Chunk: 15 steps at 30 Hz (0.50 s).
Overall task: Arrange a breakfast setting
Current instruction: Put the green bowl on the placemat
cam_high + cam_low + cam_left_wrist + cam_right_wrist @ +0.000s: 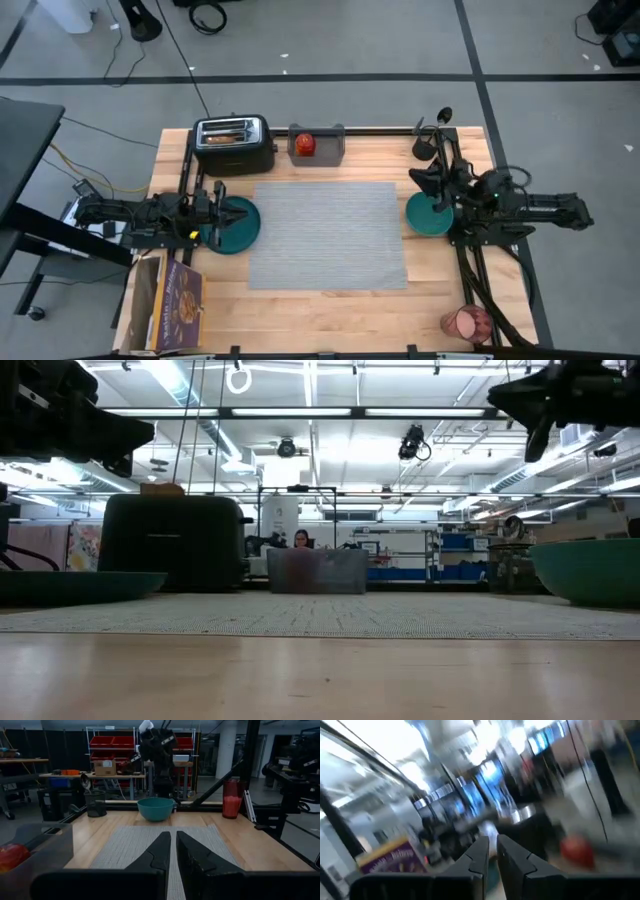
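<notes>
Unreadable print on box (172, 305); left hand (243, 213) over plate (236, 238), right hand (418, 180), both pinched empty.

Both grippers — jaws nearly together

Two dark jointed arms, black cables

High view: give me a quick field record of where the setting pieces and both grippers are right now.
placemat: grey ribbed rectangular placemat, centre of table, nothing on it
plate: teal round plate, off the mat's left edge
bowl: smaller teal bowl, off the mat's right edge
cup: translucent red cup, near right corner
fruit: small red fruit in small grey tray
toaster: black two-slot toaster, far left
left gripper: shut, over plate
right gripper: shut, above bowl
</notes>
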Motion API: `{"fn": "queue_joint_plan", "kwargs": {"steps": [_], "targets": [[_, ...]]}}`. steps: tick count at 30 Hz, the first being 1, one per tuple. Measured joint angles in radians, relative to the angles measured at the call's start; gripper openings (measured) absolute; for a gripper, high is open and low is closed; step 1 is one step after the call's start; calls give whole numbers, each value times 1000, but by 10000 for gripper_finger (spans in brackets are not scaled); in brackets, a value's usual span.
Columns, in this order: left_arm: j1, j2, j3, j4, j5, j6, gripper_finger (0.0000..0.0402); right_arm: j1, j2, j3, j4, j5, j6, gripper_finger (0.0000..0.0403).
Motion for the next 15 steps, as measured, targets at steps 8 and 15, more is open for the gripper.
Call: {"fn": "queue_joint_plan", "kwargs": {"steps": [8,15], "targets": [[0,0,0,0,0,0,38,59,321,375,-638,-4,331,22],[0,0,0,0,0,0,38,95,631,643,-991,-38,561,5]]}}
